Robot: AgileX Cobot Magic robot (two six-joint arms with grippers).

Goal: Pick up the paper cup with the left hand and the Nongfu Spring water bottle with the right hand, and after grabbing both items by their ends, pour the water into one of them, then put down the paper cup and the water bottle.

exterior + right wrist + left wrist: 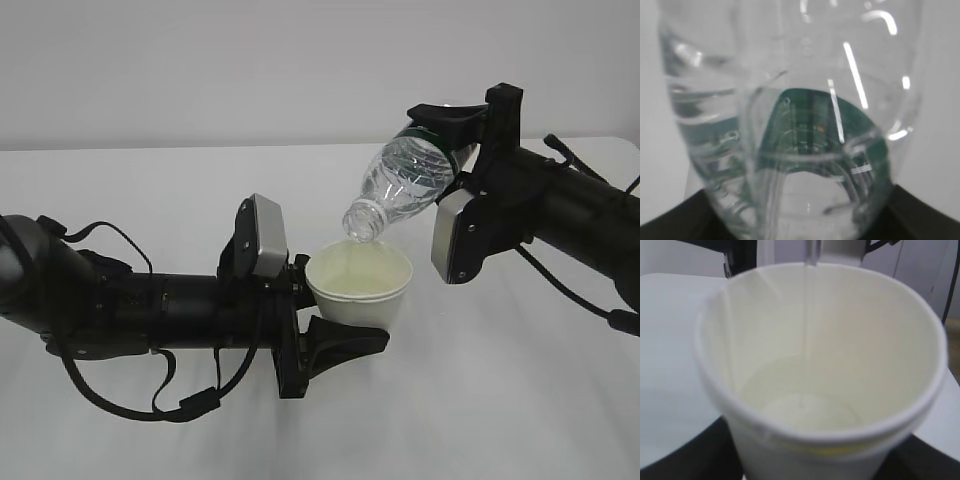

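White surface, lower frame. My left claw clamps paper cup, centre; right claw clamps tilted Nongfu Spring water bottle, upper right. Water pouring; setting both down remains.

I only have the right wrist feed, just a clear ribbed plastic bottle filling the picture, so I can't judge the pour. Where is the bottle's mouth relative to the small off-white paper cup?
Observer: The clear ribbed plastic bottle is tilted neck-down, its open mouth just above the far rim of the off-white paper cup.
Operator: Is water actually landing inside?
Observer: Yes, the left wrist view shows a thin stream of water falling into a shallow pool at the cup's bottom.
Operator: Who holds the cup?
Observer: The left gripper clamps it near its base, upright, above the white table.
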